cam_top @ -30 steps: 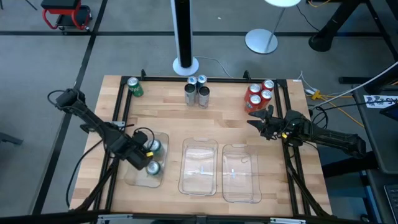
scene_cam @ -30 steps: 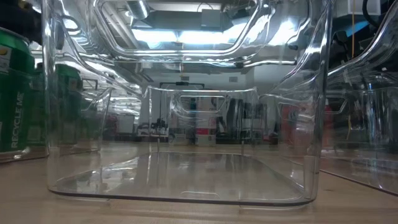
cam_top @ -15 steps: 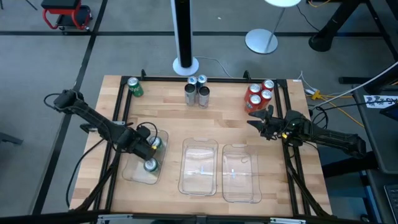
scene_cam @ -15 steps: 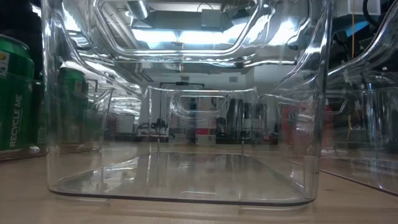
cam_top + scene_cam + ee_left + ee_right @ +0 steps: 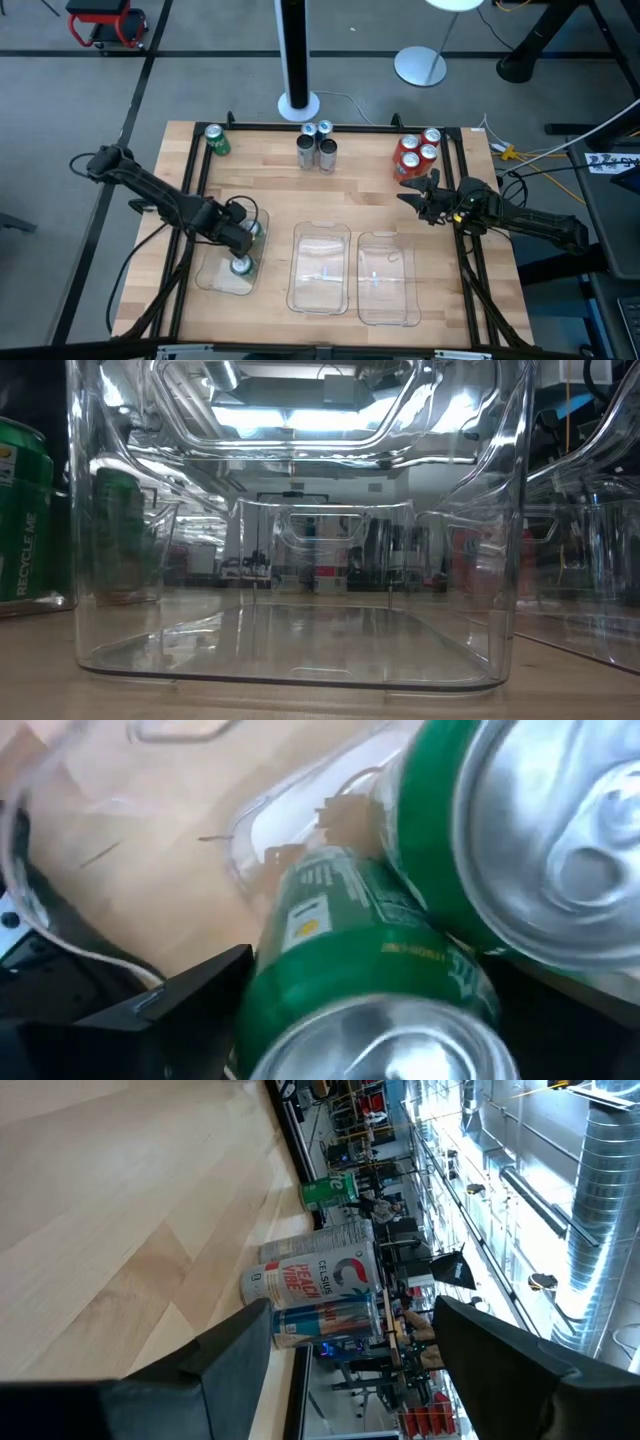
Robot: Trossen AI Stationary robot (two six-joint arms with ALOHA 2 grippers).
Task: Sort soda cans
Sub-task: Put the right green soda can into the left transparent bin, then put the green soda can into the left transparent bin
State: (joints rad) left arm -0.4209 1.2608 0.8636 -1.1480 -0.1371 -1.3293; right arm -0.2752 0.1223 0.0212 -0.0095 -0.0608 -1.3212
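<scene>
Two green cans are in the left clear tray (image 5: 215, 280). My left gripper (image 5: 238, 238) reaches down into the tray and is shut on the farther green can (image 5: 360, 950). The nearer green can (image 5: 241, 265) stands on its base on the tray floor and shows large in the left wrist view (image 5: 520, 830). A third green can (image 5: 215, 140) stands at the far left. The silver-grey cans (image 5: 316, 146) stand at the far middle and the red cans (image 5: 418, 150) at the far right. My right gripper (image 5: 416, 190) is open and empty, just near of the red cans. My left gripper has the green can's side wall (image 5: 270, 970) between its two fingers (image 5: 170, 1010), near the can's top. The fingers come from above, slanting toward the table's right. The can stays upright inside the left tray; its base is hidden.
Two more clear trays, the middle one (image 5: 320, 300) and the right one (image 5: 390, 315), stand near the front edge. A black frame rail (image 5: 200, 170) runs around the tabletop. Bare wood lies between the far cans and the trays.
My left gripper has moved a little toward the far edge inside the left tray, taking the held green can with it. The can stays upright. My right arm has kept still.
</scene>
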